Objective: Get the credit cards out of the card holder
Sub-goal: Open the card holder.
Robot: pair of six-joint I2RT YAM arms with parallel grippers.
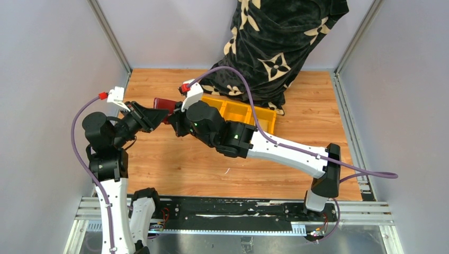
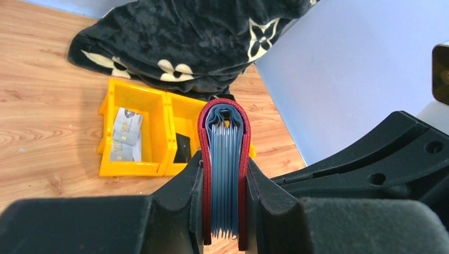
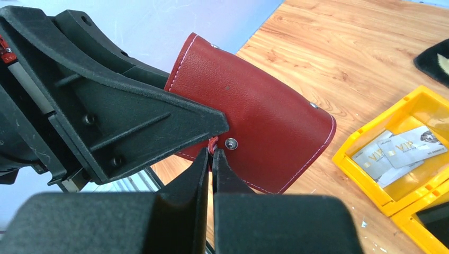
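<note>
Up in the left-centre of the overhead view the two arms meet over the table, and the card holder (image 1: pixel 164 102) hangs in the air between them, off the wood. The left gripper (image 2: pixel 225 177) is clamped across its red covers. In the left wrist view the fold is at the top and the blue-grey leaves (image 2: pixel 224 153) run down toward the bottom edge; I cannot tell cards from sleeves in that stack.

The right gripper (image 3: pixel 213 159) comes at the holder's flat face from below in its own view. Its fingers are pressed together on the small red snap tab (image 3: pixel 213 143), just beside the metal stud (image 3: pixel 231 143). The holder's long side slants from upper left to lower right there, and the tab is already off the stud, while the left arm braces.

A few credit cards (image 3: pixel 394 153) lie in one compartment of the yellow bin (image 3: pixel 353 160) at right.
</note>
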